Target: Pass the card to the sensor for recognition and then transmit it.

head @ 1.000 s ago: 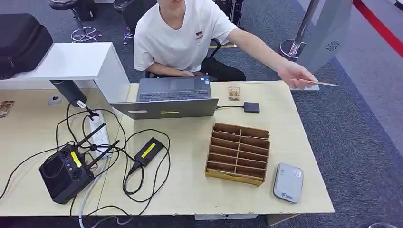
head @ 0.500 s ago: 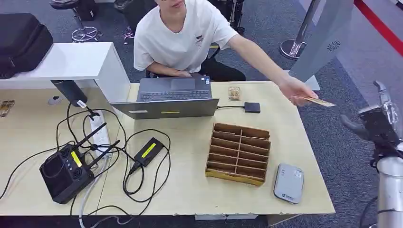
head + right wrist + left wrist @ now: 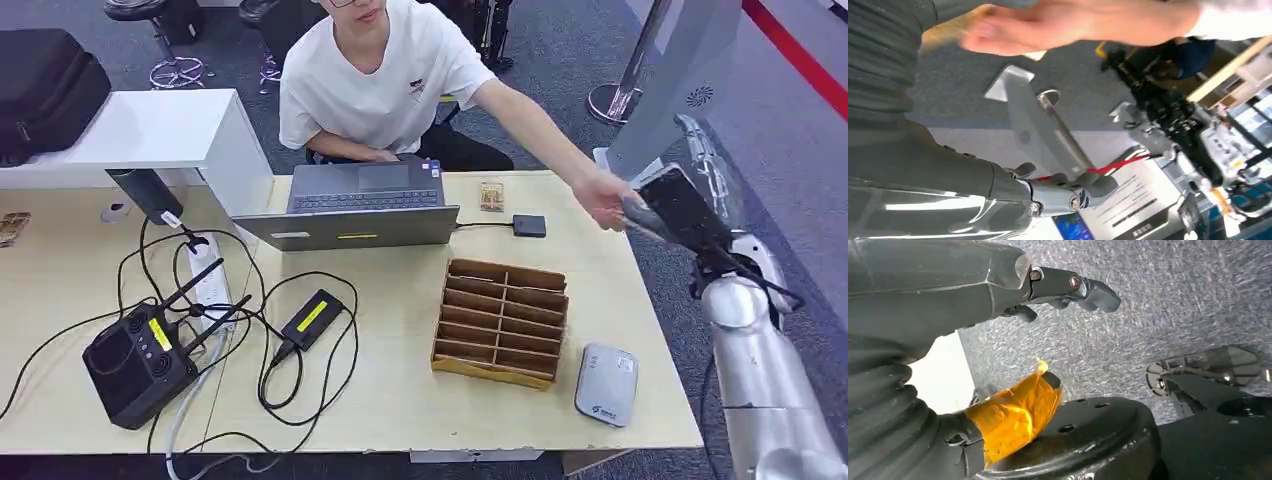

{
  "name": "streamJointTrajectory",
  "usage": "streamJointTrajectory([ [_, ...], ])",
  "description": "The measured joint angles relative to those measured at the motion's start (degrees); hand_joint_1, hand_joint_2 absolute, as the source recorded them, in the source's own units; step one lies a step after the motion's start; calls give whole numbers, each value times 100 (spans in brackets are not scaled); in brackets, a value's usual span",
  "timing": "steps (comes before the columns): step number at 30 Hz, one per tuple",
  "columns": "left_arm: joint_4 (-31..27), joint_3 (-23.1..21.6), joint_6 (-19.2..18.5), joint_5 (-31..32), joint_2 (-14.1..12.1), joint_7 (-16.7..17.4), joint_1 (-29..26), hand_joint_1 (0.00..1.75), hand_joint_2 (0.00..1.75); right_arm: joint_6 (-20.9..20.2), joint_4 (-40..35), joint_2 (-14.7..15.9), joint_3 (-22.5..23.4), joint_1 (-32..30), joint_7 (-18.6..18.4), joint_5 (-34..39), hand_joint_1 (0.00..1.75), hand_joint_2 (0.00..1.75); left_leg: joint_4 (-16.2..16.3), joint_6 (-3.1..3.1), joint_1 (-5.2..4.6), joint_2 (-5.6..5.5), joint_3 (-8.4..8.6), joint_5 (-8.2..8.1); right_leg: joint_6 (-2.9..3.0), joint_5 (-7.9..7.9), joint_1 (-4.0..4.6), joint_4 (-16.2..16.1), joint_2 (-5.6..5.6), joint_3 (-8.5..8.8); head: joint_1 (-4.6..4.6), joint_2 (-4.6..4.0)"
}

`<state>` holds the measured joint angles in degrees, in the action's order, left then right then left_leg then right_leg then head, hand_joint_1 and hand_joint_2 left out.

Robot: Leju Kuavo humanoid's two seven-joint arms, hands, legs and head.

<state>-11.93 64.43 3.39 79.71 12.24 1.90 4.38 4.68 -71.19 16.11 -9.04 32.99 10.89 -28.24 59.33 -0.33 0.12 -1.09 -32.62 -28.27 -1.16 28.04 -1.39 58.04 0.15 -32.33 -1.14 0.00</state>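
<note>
My right robot hand (image 3: pixel 683 205) is raised beside the far right corner of the surface (image 3: pixel 420 400), right against a person's outstretched hand (image 3: pixel 603 196). I cannot tell whether its fingers are closed on anything, and the card is hidden where the two hands meet. My left robot hand (image 3: pixel 998 295) hangs over grey carpet (image 3: pixel 1158 305), holding nothing, its fingers (image 3: pixel 1083 287) slightly curled and apart.
</note>
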Motion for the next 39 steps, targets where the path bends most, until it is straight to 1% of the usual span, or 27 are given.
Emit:
streamJointTrajectory([
  [2, 0, 0, 9, 0, 0, -33, 0, 0, 175, 35, -61, -26, -292, 238, -169, 145, 0, 175, 0, -1, 1, -4, 1, 1, 0, 0, 1, 0, -4, -1, 2, 0],
  [4, 0, 0, 6, -2, 0, -65, -3, 0, 175, 85, -114, -28, -480, 354, -186, 261, 0, 175, 1, -1, 2, -14, -2, 1, 0, 0, 2, 0, -12, 0, 2, 0],
  [5, 0, 0, 6, -2, 0, -72, -4, 0, 175, 92, -125, -31, -526, 378, -186, 283, 21, 175, 1, -1, 2, -16, -4, 1, 0, 0, 2, 0, -14, 0, 2, 0],
  [6, 0, 0, 6, -4, 0, -74, -5, 0, 175, 105, -138, -31, -574, 395, -186, 311, 175, 175, 1, -1, 2, -15, -6, 1, 0, 0, 2, -1, -14, 0, 2, 0],
  [13, 0, 0, -11, -17, -2, -103, -9, 0, 175, 162, -158, -22, -685, 389, -44, 486, 175, 175, 3, -1, 1, -14, -5, 0, 0, 0, 2, -5, -12, 0, 2, 0],
  [27, 0, 0, -4, -39, -2, -88, -13, 0, 175, 155, -188, 66, -685, 335, -20, 676, 175, 175, 3, -1, 1, -12, -3, 0, 0, 0, 2, -5, -9, -1, 2, 0],
  [31, 0, 0, -28, -68, -2, -151, -14, 0, 175, 155, -201, 92, -681, 301, 2, 715, 175, 175, 3, -1, 1, -11, -4, 0, 0, 0, 2, -5, -9, -1, 2, 0],
  [39, 0, 0, 0, -68, -2, -153, -18, 0, 175, 155, -249, 160, -670, 222, 12, 726, 175, 175, 3, -1, 1, -12, -3, 0, 0, 0, 2, -5, -9, -1, 2, 0],
])
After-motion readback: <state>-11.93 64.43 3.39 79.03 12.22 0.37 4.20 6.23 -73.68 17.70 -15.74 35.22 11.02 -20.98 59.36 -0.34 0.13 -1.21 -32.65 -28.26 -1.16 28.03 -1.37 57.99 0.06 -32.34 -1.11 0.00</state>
